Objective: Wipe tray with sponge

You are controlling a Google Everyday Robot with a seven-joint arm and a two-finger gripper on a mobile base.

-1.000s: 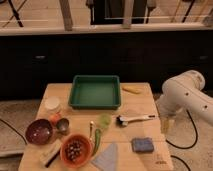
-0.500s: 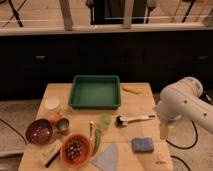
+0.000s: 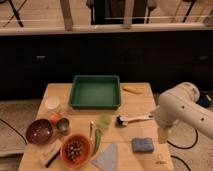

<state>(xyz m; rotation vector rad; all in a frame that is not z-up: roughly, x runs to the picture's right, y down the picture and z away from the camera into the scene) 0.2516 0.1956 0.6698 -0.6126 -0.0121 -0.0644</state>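
Observation:
The green square tray [image 3: 95, 93] lies at the back middle of the wooden table and holds nothing. The blue-grey sponge [image 3: 142, 145] lies flat near the table's front right corner. My white arm [image 3: 182, 107] reaches in from the right. Its gripper [image 3: 163, 135] hangs down at the table's right edge, just right of and a little above the sponge, well away from the tray.
A brush with a white handle [image 3: 131, 119] lies between tray and sponge. Also on the table: a grey-blue triangular cloth [image 3: 106, 159], an orange bowl [image 3: 75, 149], a dark bowl [image 3: 40, 131], a tan block [image 3: 50, 154], a green cup [image 3: 104, 121], a white cup [image 3: 52, 104] and a yellow item [image 3: 132, 90].
The arm has swung left and down from the right, bringing the gripper lower beside the table's right edge near the sponge. The objects on the table have not moved.

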